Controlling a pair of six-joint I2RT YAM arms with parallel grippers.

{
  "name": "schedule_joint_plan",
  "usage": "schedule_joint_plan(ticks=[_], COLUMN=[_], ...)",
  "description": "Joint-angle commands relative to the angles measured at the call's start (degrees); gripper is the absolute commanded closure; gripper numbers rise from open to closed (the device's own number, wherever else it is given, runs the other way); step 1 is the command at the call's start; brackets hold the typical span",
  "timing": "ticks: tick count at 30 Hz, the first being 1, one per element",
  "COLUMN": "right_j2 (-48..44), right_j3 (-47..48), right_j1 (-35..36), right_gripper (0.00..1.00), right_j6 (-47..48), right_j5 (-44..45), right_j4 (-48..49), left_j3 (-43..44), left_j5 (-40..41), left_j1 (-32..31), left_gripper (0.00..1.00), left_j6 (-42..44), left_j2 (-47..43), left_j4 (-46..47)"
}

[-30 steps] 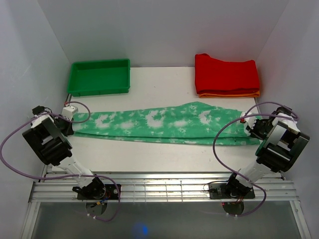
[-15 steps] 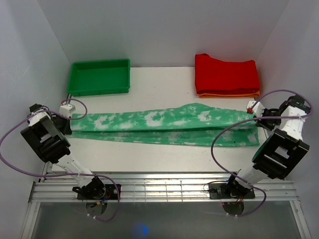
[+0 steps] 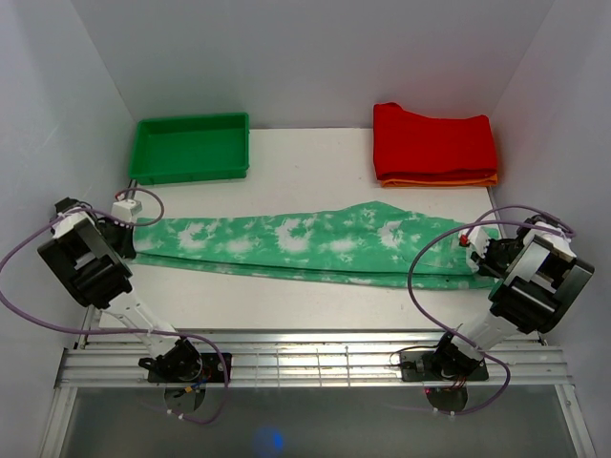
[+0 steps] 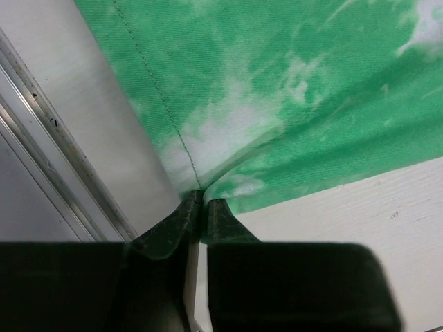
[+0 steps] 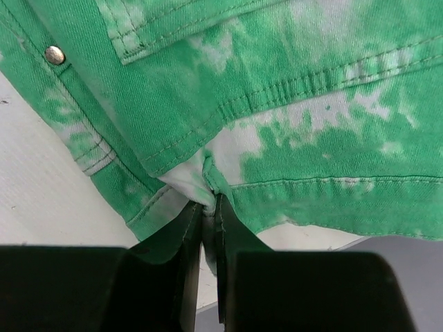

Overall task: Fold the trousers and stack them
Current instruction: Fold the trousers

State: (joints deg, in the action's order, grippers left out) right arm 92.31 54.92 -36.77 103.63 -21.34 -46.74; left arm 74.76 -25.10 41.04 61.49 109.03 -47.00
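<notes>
Both ends of the trousers (image 3: 305, 246) have slid a little since a second ago. The waist end on the right now lies nearer the front of the desk (image 3: 305, 181), and the cloth looks flatter and straighter than before.

They lie in one long strip across the middle of the desk, leg ends on the left and waist on the right. The left tool (image 4: 202, 200) is narrow and seems to pinch the corner of the leg end, since the cloth puckers toward its tips. The right tool (image 5: 210, 202) is squeezed tight on the waist edge, near a metal stud (image 5: 54, 54).

I think the step now is pulling the strip smooth before it gets folded end to end. To do it well, both tools should keep a soft, even pull so no bumps come back. Then one end should travel low over the cloth to meet the other, with the edges lined up.

Close behind the waist end, a red folded garment (image 3: 434, 141) sits on an orange one (image 3: 439, 180). That is likely where the stack goes. A green tray (image 3: 191, 176) sits at the back left.
</notes>
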Motion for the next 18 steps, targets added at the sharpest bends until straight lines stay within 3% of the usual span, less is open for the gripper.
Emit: schedule_joint_plan(ticks=[1,2,5,8,9,10,13,16,17,18], right_j2=[1.12,0.77,0.06,-0.55,-0.73,-0.90,-1.61,-2.57,-2.66,-2.75], right_j3=[3.44,4.57,4.85,4.76,4.68,4.85,4.85,4.76,4.85,4.85], right_j1=[-1.28,-1.28,-1.02,-0.93,-0.84,-0.67,-0.05,0.30,0.47,0.56], right_gripper=[0.92,0.92,0.92,0.92,0.92,0.92,0.92,0.92,0.92,0.92], right_j6=[0.69,0.69,1.13,1.57,1.48,1.40,1.31,1.31,1.31,1.31], right_j5=[5.71,5.18,4.56,4.47,4.47,4.21,3.68,3.15,3.32,3.41], right_j4=[6.33,5.27,3.50,2.27,2.01,1.66,0.42,-0.10,-0.19,-0.37], left_j3=[2.84,2.67,2.93,5.64,6.70,7.50,9.35,5.32,3.39,-0.63], left_j5=[2.19,0.68,-5.02,-10.03,-11.36,-12.85,-17.51,-18.05,-18.14,-17.62], left_j1=[2.29,2.38,2.38,2.47,2.47,2.47,-0.24,-9.98,-16.97,-20.78], left_gripper=[0.78,0.65,0.40,0.37,0.26,0.22,0.20,0.30,0.32,0.34], left_j6=[2.13,3.70,7.92,11.78,13.37,14.61,17.42,16.04,14.72,12.27], left_j2=[-0.04,-2.40,-5.93,-9.71,-10.33,-11.81,-14.97,-20.76,-22.62,-24.29], left_j4=[4.03,3.50,-0.45,-5.01,-8.51,-9.94,-14.86,-15.23,-14.18,-9.21])
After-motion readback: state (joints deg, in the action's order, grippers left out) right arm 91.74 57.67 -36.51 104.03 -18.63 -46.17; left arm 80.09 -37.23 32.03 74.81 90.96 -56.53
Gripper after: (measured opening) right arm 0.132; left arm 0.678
